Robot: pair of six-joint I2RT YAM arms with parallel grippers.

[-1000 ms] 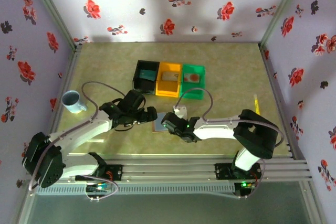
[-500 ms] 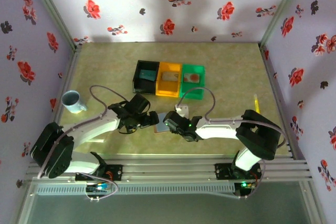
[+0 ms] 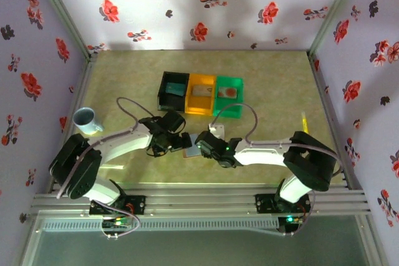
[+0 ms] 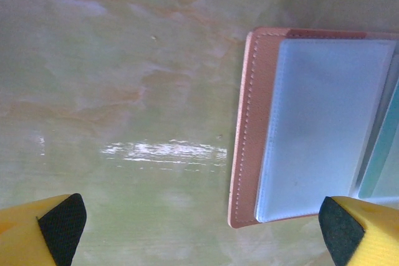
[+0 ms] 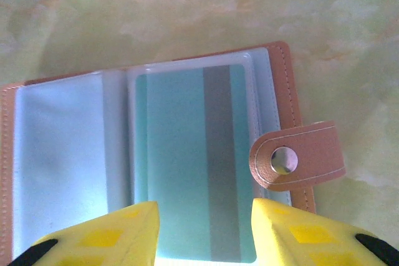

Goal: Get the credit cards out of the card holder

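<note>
Teal card [image 5: 187,154] sits sleeved in the open holder [image 5: 68,154] on the near-centre tabletop [image 4: 124,60], right pincer [image 5: 202,216] half open astride it, left pincer [image 4: 199,228] wide open and empty; unpinned, the holder may lift with the card.

Card holder [image 5: 62,154]: a small folding wallet, lying open and flat with its inside up. The brownish-pink stitched outside shows as a border around pale blue-grey clear sleeves.
Holder's place: between the two claws. Its near edge lies just under the right claw [image 5: 202,228], and one corner is just beside a finger of the left claw [image 4: 199,228].
Clasp tab [image 5: 298,154]: brownish-pink and rounded, with a metal snap, unfastened. It lies over the holder's edge, outward of the right claw.
Teal card [image 5: 187,160]: teal-green with a grey stripe along its length, flat in the sleeve beside the clasp. Its near end sits between the right claw's fingers.
Pale card [image 3: 229,92]: pale with an orange-red spot, flat in the green bin [image 3: 237,83], well beyond both claws.
</note>
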